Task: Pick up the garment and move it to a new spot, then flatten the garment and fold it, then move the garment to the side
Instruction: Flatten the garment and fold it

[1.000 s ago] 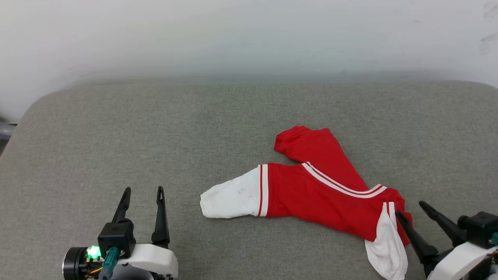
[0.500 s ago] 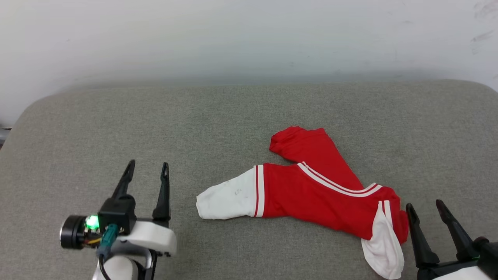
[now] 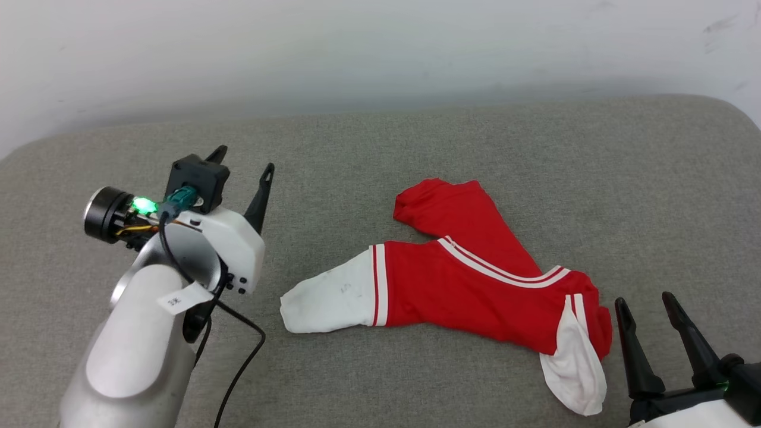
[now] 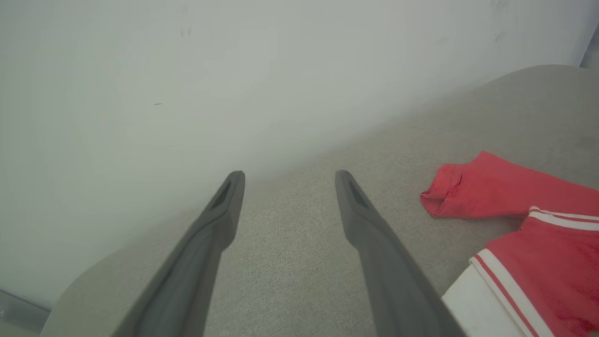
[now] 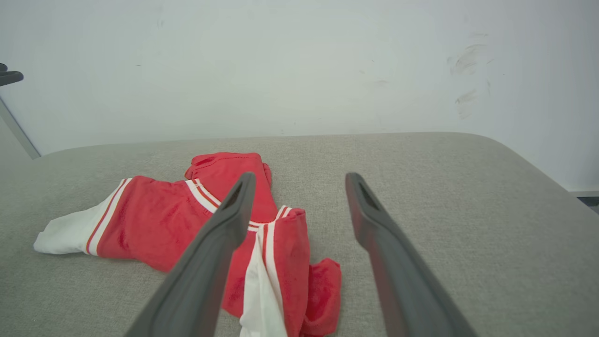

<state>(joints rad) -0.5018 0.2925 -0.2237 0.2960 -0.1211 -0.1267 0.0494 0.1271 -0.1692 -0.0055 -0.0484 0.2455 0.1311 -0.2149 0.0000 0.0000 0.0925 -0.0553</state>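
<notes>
Your right tool (image 3: 644,299), jaws apart, is nearer: the shirt (image 3: 475,285) runs leftward from it toward your left tool (image 3: 245,158), likewise apart.

One garment (image 3: 475,291), two pairs of jaws

Bare cushion (image 3: 416,142) around garment (image 3: 475,285); wall (image 3: 357,47) seemingly close behind

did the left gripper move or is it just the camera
Yes. The left gripper has gone forward, toward the wall: its tips were level with the red T-shirt's white sleeve and now show past the shirt's far end.
</notes>
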